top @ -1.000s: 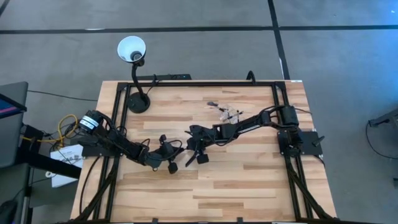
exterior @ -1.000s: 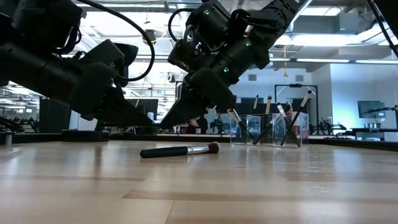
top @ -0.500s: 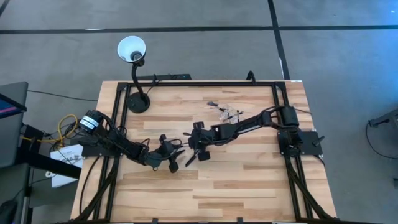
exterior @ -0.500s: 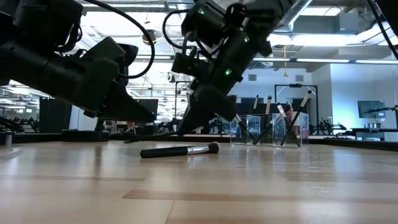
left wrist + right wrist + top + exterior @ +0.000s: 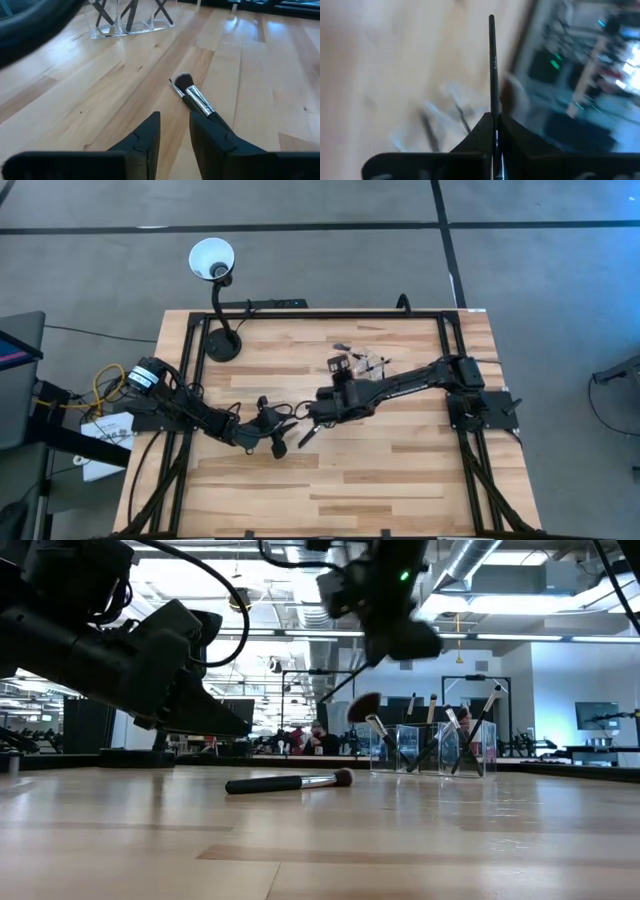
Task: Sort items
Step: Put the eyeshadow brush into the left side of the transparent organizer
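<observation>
My right gripper (image 5: 322, 410) is high over the table's middle (image 5: 395, 635) and is shut on a thin dark makeup brush (image 5: 492, 70). Its thin handle points down below the gripper. A second brush (image 5: 290, 782) lies flat on the table, its bristles (image 5: 184, 80) toward the holder. My left gripper (image 5: 175, 120) is open just above the table (image 5: 285, 424), with this brush lying beside one finger. I cannot tell whether they touch. A clear plastic holder (image 5: 432, 748) with several brushes standing in it sits farther back (image 5: 368, 363). My right gripper pinches the brush's thin dark handle (image 5: 493, 114) between its two fingers. The handle's free end (image 5: 491, 20) sticks out well past the fingertips. The brush is tilted and lifted clear of the table.
A black gooseneck lamp with a white shade (image 5: 212, 260) stands on its base (image 5: 222, 345) at the table's far left. Black frame rails (image 5: 320, 314) run along the far and side edges. Bare wood lies toward the near edge (image 5: 340, 490).
My right gripper has risen from the table beside my left gripper with a thin brush. It has rolled its wrist and gone a little toward the holder. That brush now hangs clear of the table. The other brush has stayed where it lay.
</observation>
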### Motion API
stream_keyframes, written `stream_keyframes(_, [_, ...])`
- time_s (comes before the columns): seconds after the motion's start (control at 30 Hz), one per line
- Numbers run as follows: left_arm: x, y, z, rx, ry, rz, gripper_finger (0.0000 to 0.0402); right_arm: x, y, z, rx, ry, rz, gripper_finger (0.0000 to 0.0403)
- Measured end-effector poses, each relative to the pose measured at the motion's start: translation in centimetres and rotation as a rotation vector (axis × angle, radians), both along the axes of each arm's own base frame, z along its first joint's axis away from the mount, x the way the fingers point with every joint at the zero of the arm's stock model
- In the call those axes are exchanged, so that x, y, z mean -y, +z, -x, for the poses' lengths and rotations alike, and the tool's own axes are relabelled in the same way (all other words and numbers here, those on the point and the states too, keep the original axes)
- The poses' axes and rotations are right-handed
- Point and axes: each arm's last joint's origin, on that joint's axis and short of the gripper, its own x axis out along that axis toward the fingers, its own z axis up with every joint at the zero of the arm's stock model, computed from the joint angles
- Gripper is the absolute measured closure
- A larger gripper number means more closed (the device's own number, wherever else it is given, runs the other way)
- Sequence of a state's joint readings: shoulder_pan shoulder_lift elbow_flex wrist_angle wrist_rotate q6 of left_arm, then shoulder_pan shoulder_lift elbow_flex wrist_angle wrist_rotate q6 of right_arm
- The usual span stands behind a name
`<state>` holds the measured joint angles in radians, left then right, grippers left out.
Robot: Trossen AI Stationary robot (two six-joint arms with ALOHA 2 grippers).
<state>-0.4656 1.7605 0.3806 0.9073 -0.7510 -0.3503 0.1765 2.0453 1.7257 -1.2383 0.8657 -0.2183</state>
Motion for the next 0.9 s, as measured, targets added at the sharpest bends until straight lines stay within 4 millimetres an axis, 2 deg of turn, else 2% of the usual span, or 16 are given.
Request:
stream_keyframes(0.13, [0.0, 0.0, 0.0, 0.01, 0.009, 0.026, 0.03, 0.8, 1.9, 2.0, -0.113, -0.102, 0.09, 0.0398])
stream_keyframes(0.2, [0.0, 0.0, 0.0, 0.008, 0.001, 0.033, 0.03, 1.4, 2.2, 2.5, -0.071, -0.157, 0.086, 0.0397])
stream_keyframes(0.47, [0.2, 0.0, 0.0, 0.001, -0.027, 0.043, 0.03, 3.1, 5.0, 7.0, -0.075, -0.2, -0.048, 0.0397])
stream_keyframes(0.6, [0.2, 0.0, 0.0, 0.002, -0.027, 0.043, 0.03, 4.3, 5.7, 8.9, -0.07, -0.22, -0.189, 0.0397])
stream_keyframes(0.73, [0.2, 0.0, 0.0, 0.007, -0.028, 0.044, 0.03, 5.3, 5.2, 9.4, -0.08, -0.159, -0.232, 0.0395])
stream_keyframes(0.9, [0.2, 0.1, 0.0, 0.014, -0.028, 0.047, 0.03, 6.4, 3.9, 8.4, -0.155, -0.034, -0.225, 0.0397])
